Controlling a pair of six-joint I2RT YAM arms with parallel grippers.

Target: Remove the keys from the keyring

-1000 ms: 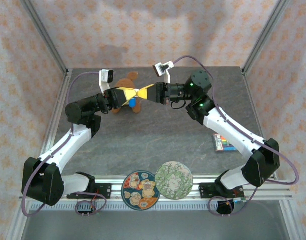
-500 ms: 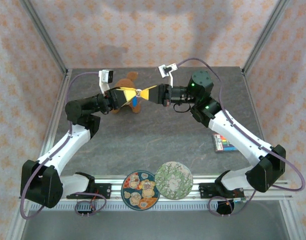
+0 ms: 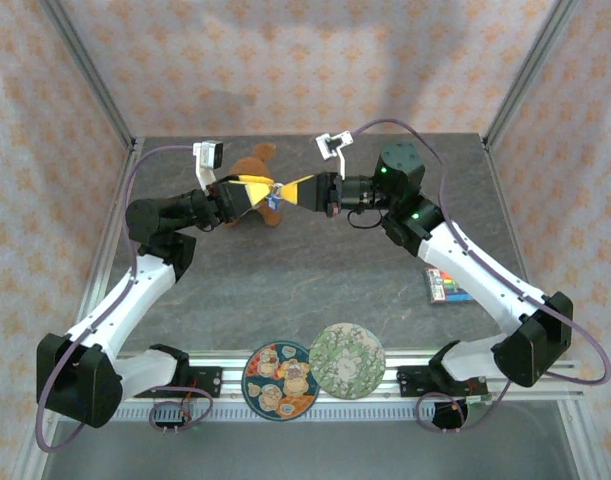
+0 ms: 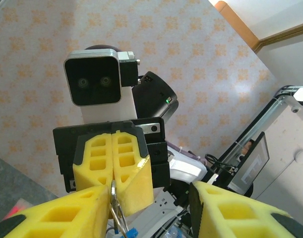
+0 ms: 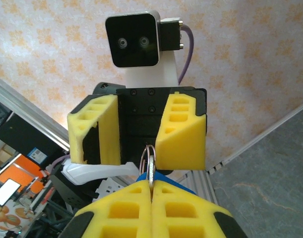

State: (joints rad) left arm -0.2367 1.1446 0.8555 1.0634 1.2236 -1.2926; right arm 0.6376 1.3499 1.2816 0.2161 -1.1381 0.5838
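The left pincer (image 5: 136,136) has opened halfway, empty, at frame centre; the keyring (image 5: 150,159), pinched only by the shut right pincer (image 5: 151,191), may slip out.

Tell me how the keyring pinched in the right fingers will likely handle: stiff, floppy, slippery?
The keyring looks like thin metal, so probably stiff and light. Only its edge sits between the foam right fingers, so it may pivot or slip. The blue piece by it likely dangles.

Plush toy (image 3: 253,161), two coasters (image 3: 281,380), perhaps crayons (image 3: 443,286)
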